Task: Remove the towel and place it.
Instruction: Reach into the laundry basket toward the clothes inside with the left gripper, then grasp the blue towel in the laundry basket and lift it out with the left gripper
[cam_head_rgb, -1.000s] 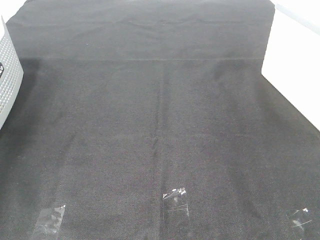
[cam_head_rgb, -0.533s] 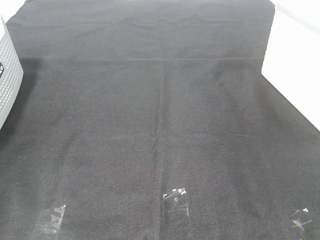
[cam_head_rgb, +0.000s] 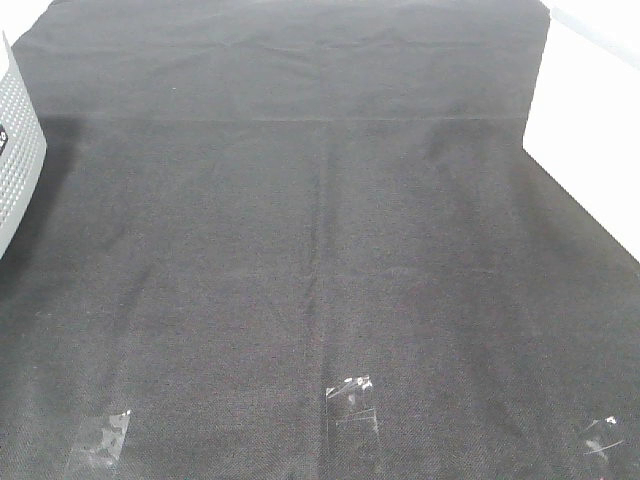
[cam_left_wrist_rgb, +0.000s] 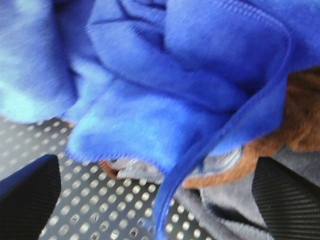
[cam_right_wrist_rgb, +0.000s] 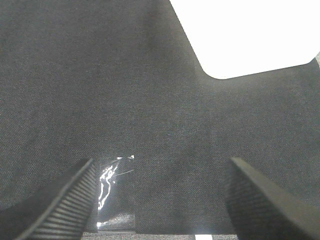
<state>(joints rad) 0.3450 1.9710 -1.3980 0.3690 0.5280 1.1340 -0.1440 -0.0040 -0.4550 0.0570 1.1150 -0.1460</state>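
Hovering with its jaws spread wide and gripping nothing, the left gripper (cam_left_wrist_rgb: 160, 200) faces the towel (cam_left_wrist_rgb: 165, 75). The towel lies bunched just ahead of the fingers (cam_left_wrist_rgb: 30, 197) on a perforated surface (cam_left_wrist_rgb: 95, 210), partly covering a brown cloth (cam_left_wrist_rgb: 300, 115) and a grey cloth (cam_left_wrist_rgb: 220, 200). The right gripper (cam_right_wrist_rgb: 162, 200), likewise parted and empty, hangs above the black table cloth (cam_right_wrist_rgb: 100, 75) near a strip of clear tape (cam_right_wrist_rgb: 115, 185). From the high camera, a white perforated basket (cam_head_rgb: 15, 150) stands at nine o'clock, a white box (cam_head_rgb: 590, 130) at two o'clock.
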